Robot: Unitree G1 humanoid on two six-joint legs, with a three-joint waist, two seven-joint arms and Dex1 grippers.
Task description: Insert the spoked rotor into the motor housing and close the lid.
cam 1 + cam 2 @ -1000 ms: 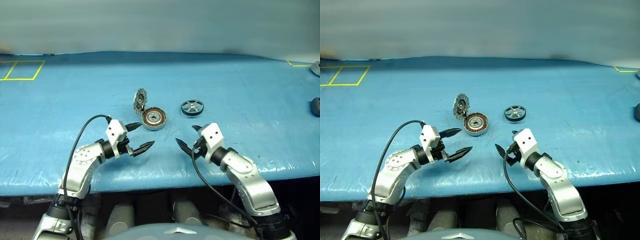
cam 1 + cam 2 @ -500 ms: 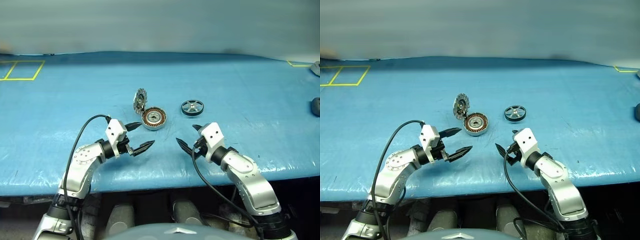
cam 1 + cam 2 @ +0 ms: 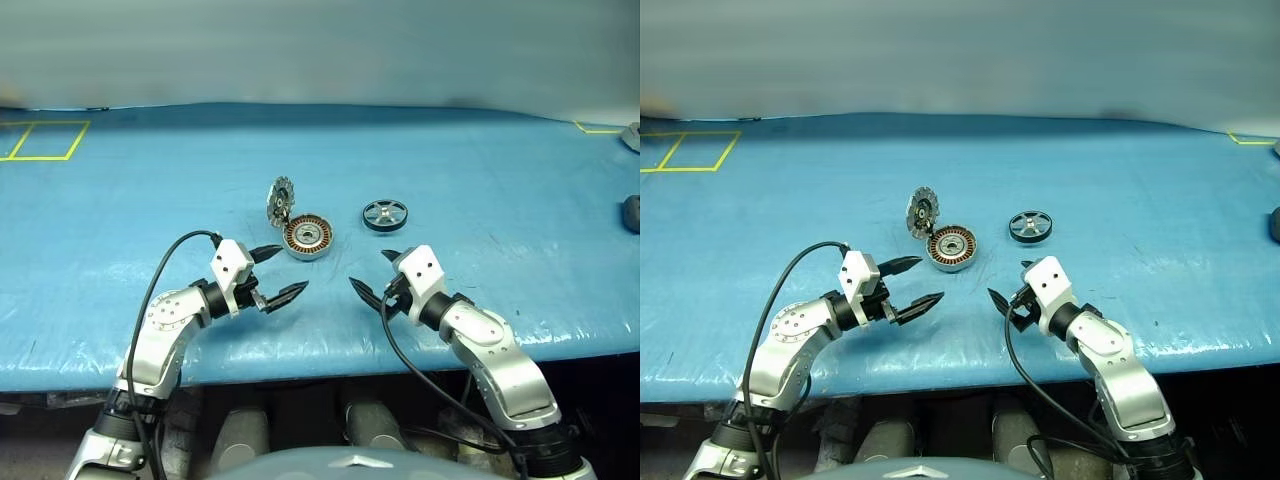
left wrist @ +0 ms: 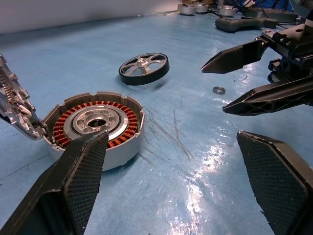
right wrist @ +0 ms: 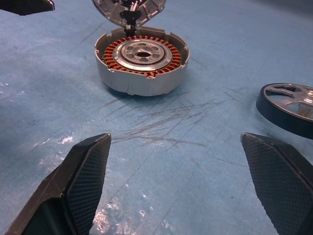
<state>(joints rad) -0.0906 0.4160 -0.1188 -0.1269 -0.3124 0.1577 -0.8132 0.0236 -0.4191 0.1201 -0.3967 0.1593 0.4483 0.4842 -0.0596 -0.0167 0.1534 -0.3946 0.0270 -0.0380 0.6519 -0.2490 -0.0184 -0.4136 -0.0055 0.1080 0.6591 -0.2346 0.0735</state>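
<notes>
The motor housing (image 3: 307, 237) lies open on the blue table, with its copper windings facing up. Its lid (image 3: 279, 198) stands tilted up on the hinge at the housing's far-left side, silvery inner face showing. The spoked rotor (image 3: 384, 214) lies flat on the table to the right of the housing, apart from it. My left gripper (image 3: 295, 267) hangs open just in front of the housing, empty. My right gripper (image 3: 368, 268) hangs open in front of the rotor and housing, also empty. The two grippers point toward each other.
A small metal ring (image 4: 219, 89) lies on the table near my right gripper. A yellow tape square (image 3: 45, 140) marks the far left. Dark objects (image 3: 631, 212) sit at the right edge. The table's front edge runs just below both grippers.
</notes>
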